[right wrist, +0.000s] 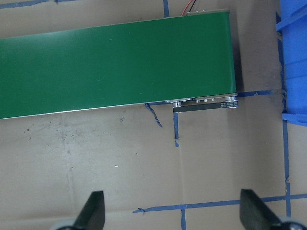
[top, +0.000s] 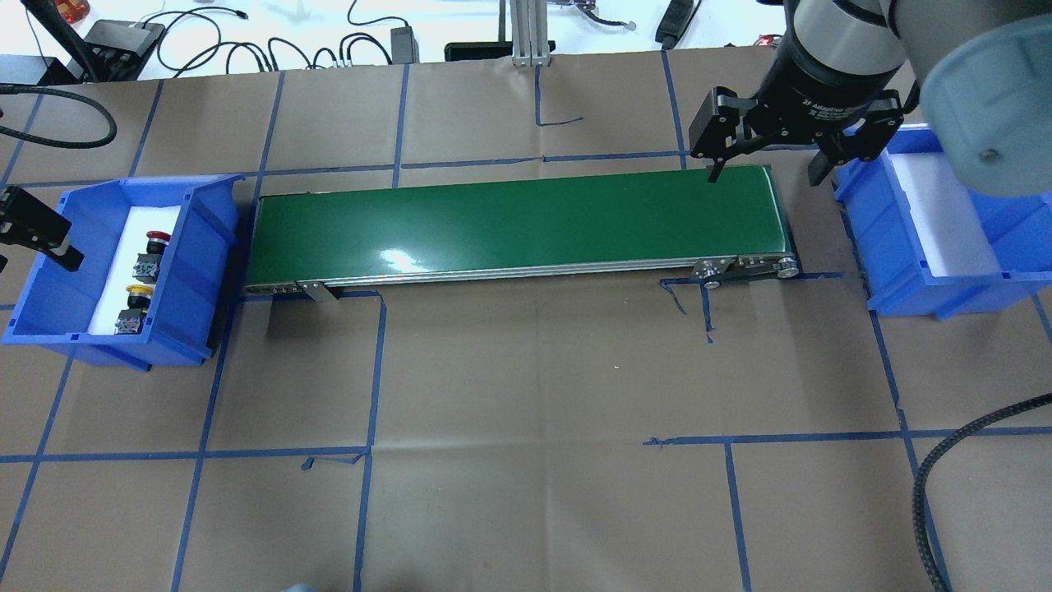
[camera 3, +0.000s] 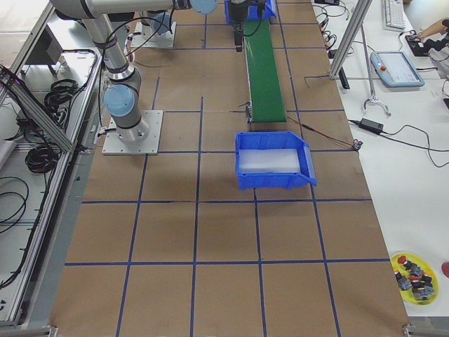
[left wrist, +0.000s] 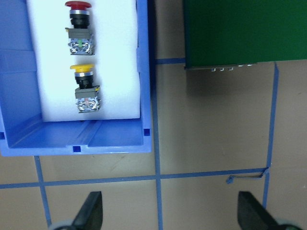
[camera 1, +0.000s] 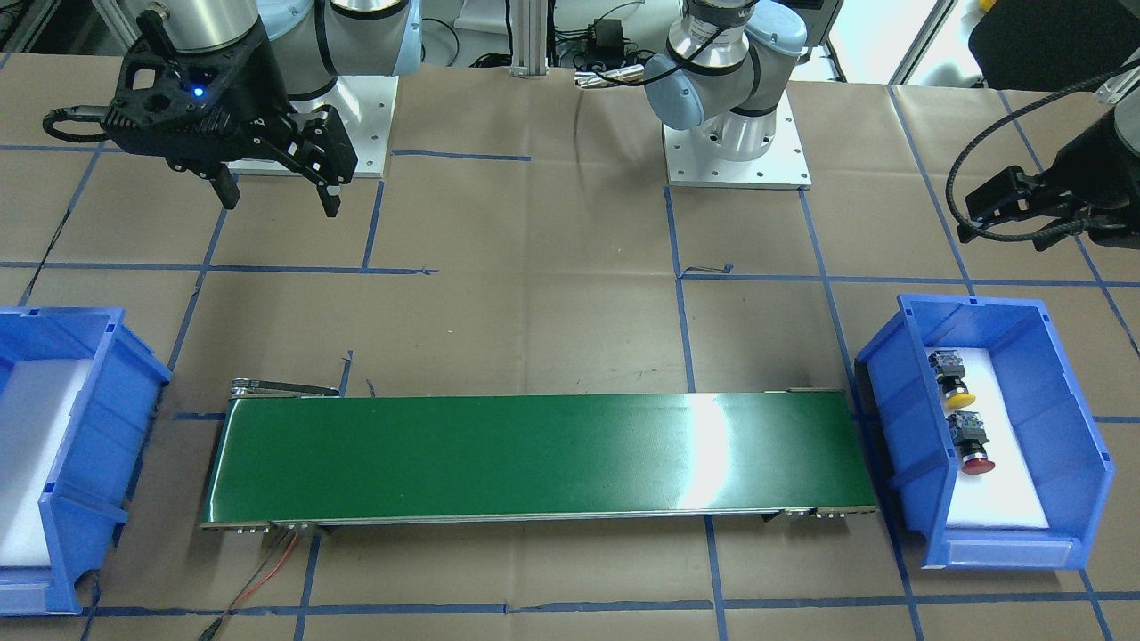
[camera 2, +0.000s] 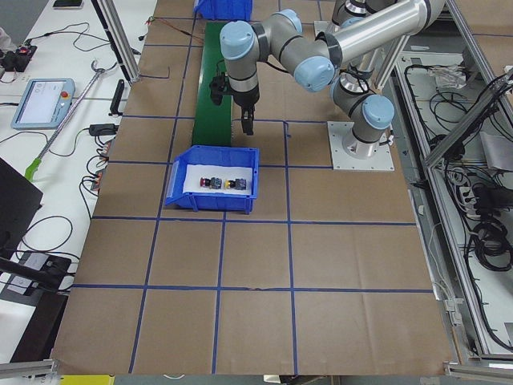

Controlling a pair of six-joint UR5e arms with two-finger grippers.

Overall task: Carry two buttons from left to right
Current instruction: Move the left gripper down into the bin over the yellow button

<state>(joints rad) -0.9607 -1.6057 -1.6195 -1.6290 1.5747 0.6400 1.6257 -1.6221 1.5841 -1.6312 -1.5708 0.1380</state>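
LEFT HAND: I read the left hand [left wrist: 171, 212] as spread, holding nothing, near the blue plastic bin [left wrist: 19, 96] | BUTTONS: yellow mushroom-cap push-button [left wrist: 84, 88] and red mushroom-cap push-button [left wrist: 78, 26] lie apart on the white foam pad [left wrist: 120, 57] in that bin | RIGHT HAND: the right hand [top: 768, 168] is spread, holding nothing, beside the end of the green conveyor belt [top: 509, 222] on the brown paper-covered worktop [top: 534, 370]

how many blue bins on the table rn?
2. One blue bin sits off the conveyor's end on the robot's left, holding the yellow button and red button; the other bin, off its right end, shows only white foam.
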